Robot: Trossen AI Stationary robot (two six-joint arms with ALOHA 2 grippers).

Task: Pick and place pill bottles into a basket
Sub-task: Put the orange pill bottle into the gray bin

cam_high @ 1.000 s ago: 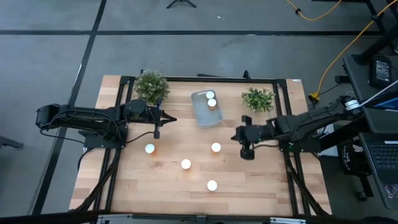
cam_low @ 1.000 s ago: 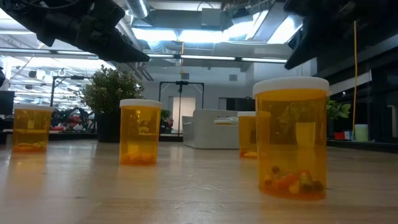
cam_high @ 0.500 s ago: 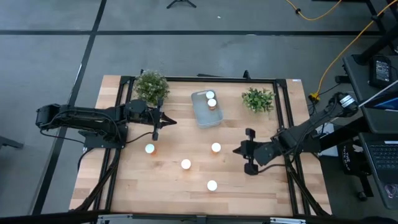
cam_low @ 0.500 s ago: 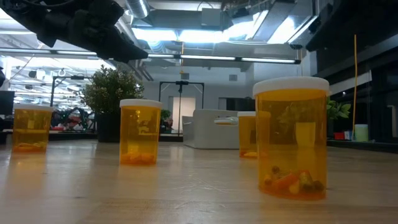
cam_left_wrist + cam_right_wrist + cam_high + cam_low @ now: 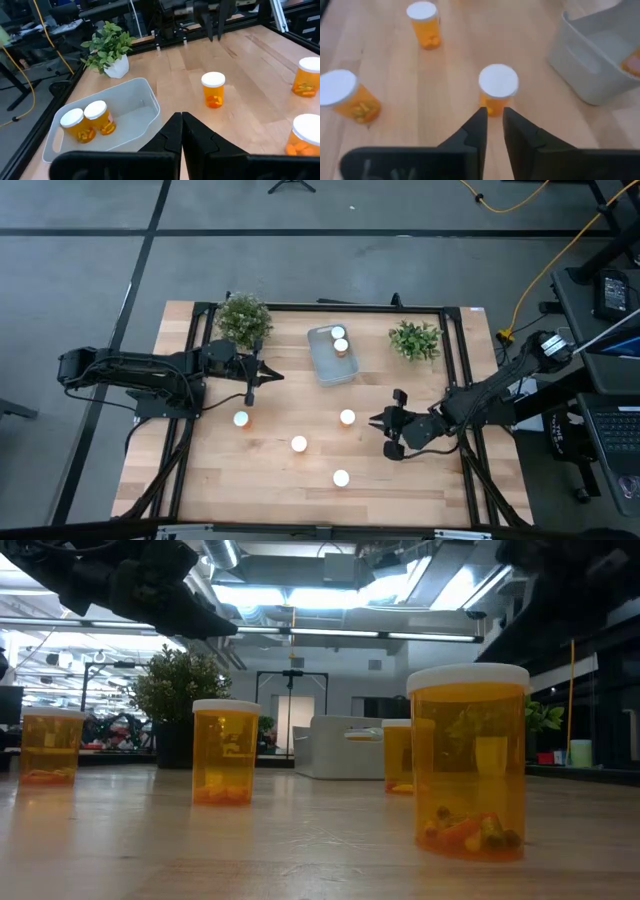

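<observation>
Since a second ago the right gripper point(image 5: 384, 435) has swung down toward the table's front, its fingers now slightly parted, just beside a pill bottle point(image 5: 347, 418) it doesn't touch. Two bottles sit in the basket point(image 5: 326, 367); orange pills are visible inside both. Left gripper point(image 5: 252, 388) hovers closed, empty.

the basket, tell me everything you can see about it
The basket is a pale blue-grey, opaque plastic tray, rectangular with rounded corners and a raised rim. It sits flat on the wooden table near its far edge, between the two potted plants, turned slightly askew. Two orange pill bottles with white caps stand upright side by side in its far end; the rest is bare. Neither gripper touches it.
</observation>
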